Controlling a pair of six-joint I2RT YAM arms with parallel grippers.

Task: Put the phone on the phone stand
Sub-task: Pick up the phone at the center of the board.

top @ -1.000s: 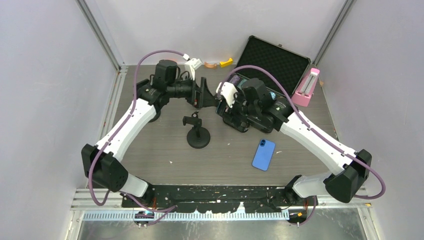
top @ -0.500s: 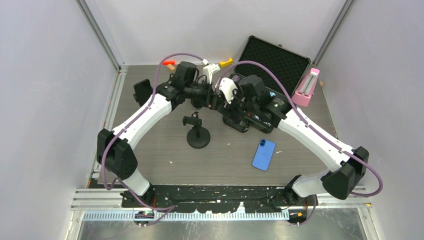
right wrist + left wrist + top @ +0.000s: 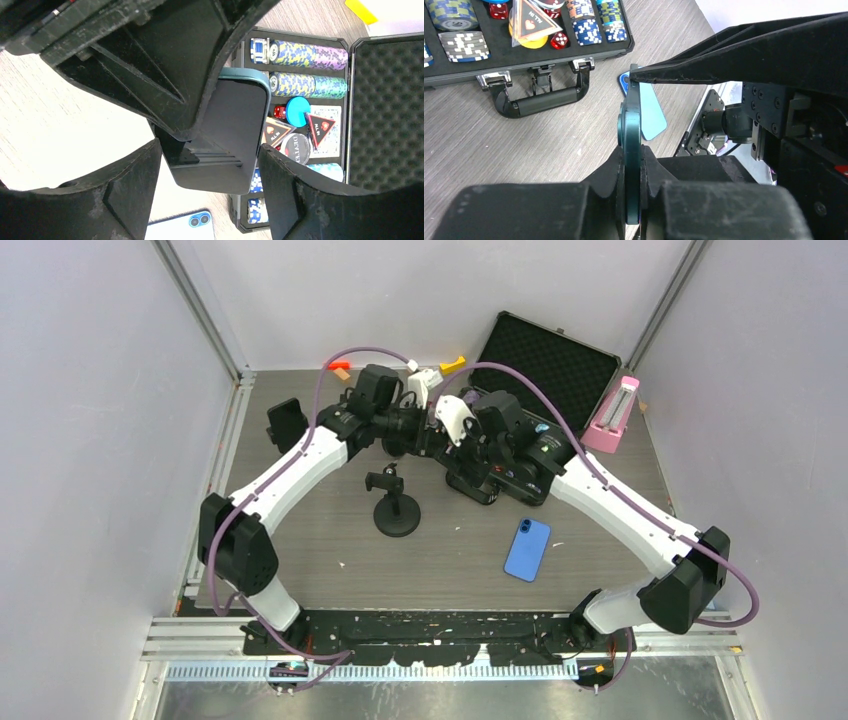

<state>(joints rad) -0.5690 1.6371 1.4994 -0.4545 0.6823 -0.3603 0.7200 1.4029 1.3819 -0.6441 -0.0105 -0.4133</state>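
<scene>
I see the teal phone edge-on and dark-screened, held above the table. My left gripper pinches it flat. My right gripper stands spread to either side of it, and I cannot tell if it presses. The phone stand stands near, below both wrists, with a blue phone lying beyond it. A marker in the open chip case reads "ALL IN".

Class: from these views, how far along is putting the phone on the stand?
Done: a teal phone is lifted off the table. In hand: left jaws clamp it, right jaws grip its edges. Left: the phone stand is bare; a blue phone lies nearby.
</scene>
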